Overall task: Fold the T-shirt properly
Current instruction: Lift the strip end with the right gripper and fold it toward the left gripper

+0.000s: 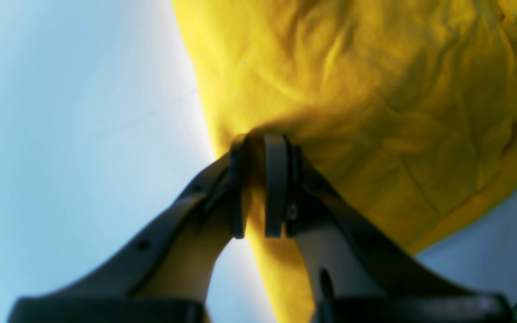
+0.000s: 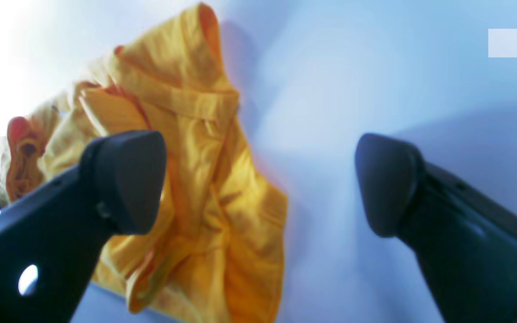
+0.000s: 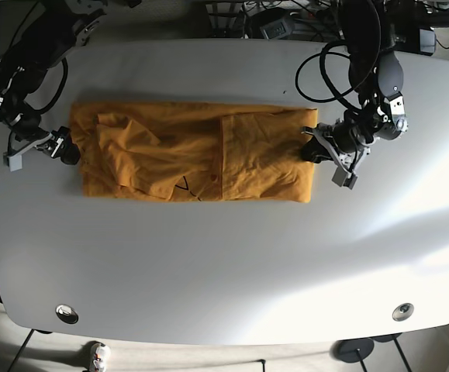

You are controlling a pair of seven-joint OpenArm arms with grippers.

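A yellow T-shirt (image 3: 193, 151) is laid lengthwise across the far half of a white table (image 3: 232, 263), folded into a long band with a sleeve flap overlapped near its middle and wrinkles throughout. In the base view the left gripper (image 3: 315, 149) is seen at the shirt's right end, and the right gripper (image 3: 67, 147) at the shirt's left end.

In the left wrist view the left gripper (image 1: 258, 141) is closed, with a fold of the yellow T-shirt (image 1: 375, 103) pinched between its dark fingers (image 1: 276, 179); fabric is seen running down between them, and the table (image 1: 61, 134) is visible to the left of the cloth.

In the right wrist view the right gripper (image 2: 258, 179) is spread wide, nothing held between its two black fingertips (image 2: 128, 179); the bunched edge of the T-shirt (image 2: 195, 179) is lying on the table (image 2: 375, 80) behind one fingertip, the other fingertip being over bare tabletop. Contact with the cloth cannot be told from this view

A small pale square (image 2: 502, 43) is seen overlaid on the right wrist picture, not on the table itself
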